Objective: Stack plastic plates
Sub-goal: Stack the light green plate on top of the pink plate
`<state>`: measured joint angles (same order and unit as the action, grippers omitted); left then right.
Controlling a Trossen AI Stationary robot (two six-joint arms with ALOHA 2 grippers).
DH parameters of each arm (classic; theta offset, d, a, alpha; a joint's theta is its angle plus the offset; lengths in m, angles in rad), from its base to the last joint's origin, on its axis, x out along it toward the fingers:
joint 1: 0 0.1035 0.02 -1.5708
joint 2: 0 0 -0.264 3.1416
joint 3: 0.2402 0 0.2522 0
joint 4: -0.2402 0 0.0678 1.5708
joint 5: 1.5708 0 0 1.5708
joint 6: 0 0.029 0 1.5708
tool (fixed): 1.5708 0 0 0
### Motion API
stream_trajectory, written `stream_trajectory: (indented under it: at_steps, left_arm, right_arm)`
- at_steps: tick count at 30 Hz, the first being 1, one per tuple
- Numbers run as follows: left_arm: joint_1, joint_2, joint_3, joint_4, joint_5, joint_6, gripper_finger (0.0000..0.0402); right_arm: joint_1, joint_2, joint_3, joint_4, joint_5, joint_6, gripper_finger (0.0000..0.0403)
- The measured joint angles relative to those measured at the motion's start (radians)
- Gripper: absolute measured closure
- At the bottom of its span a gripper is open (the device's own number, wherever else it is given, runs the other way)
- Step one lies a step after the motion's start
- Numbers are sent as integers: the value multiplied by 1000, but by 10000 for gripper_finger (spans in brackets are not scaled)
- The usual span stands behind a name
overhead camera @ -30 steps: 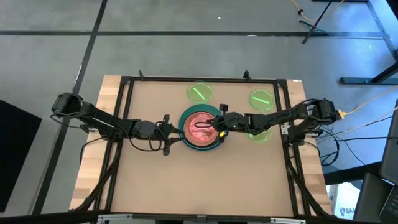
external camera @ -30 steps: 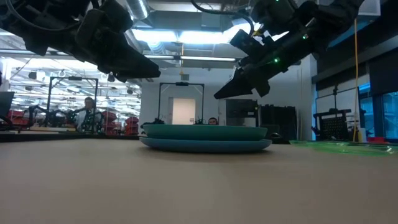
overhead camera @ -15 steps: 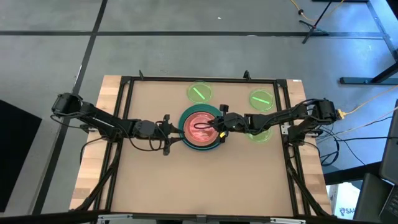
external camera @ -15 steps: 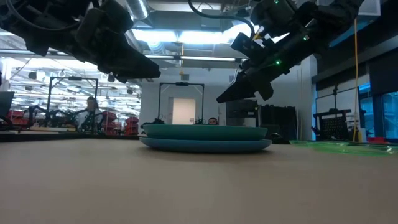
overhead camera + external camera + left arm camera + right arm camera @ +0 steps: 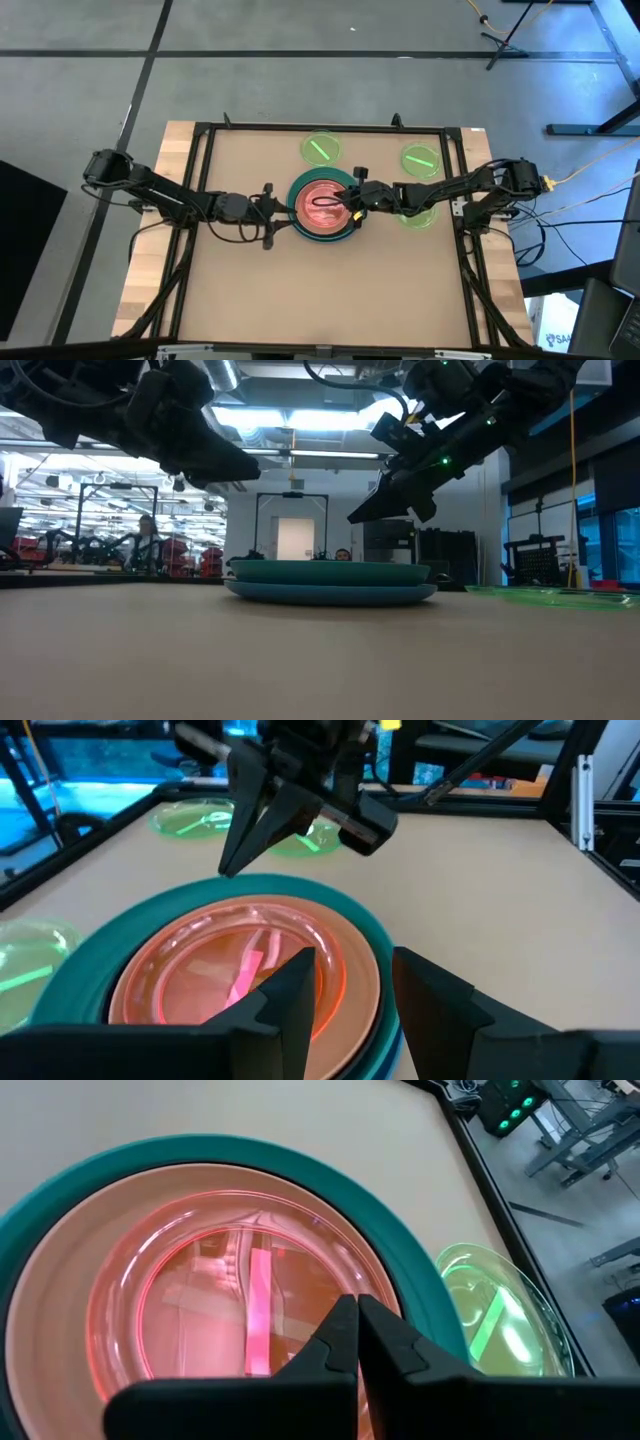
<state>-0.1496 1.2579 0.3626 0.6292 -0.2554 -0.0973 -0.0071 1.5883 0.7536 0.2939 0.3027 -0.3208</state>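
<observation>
The stack sits mid-table: a blue plate [image 5: 330, 594] at the bottom, a teal plate [image 5: 320, 234] on it, then a peach plate [image 5: 60, 1270] and a translucent pink-red plate [image 5: 318, 200] on top. A black plate's rim shows between the teal and peach plates. Three green plates lie flat on the table, two near the far edge [image 5: 320, 148] [image 5: 420, 160] and one under the right arm [image 5: 420, 215]. My left gripper [image 5: 350, 985] is open and hovers over the stack's left rim. My right gripper [image 5: 355, 1320] is shut and hangs above the pink-red plate's right part, clear of it in the low view [image 5: 355, 517].
A dark metal frame [image 5: 205, 130] runs around the tan table top. Bare table lies on the near side of the stack [image 5: 320, 290]. Beyond the table, the low view shows a room with people [image 5: 145, 540] far off.
</observation>
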Motion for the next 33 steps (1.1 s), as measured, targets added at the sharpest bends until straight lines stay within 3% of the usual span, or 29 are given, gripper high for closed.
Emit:
stream_trajectory:
  at_steps: [10,16,21,25,29,33]
  left_arm:
    - [-16,0,0,71,12,28,274]
    - [-16,0,0,70,14,21,274]
    - [-16,0,0,63,14,1,274]
    - [-17,0,0,62,14,-5,274]
    - [-17,0,0,60,14,-5,274]
    - [-17,0,0,60,14,-5,274]
  right_arm:
    - [0,5,0,0,-58,0,403]
    - [0,26,0,-47,-40,40,403]
    - [38,-62,35,-407,74,214,392]
    - [124,-156,38,-738,149,446,357]
    - [198,-189,24,-978,138,698,295]
    - [254,-185,-52,-1032,91,840,240]
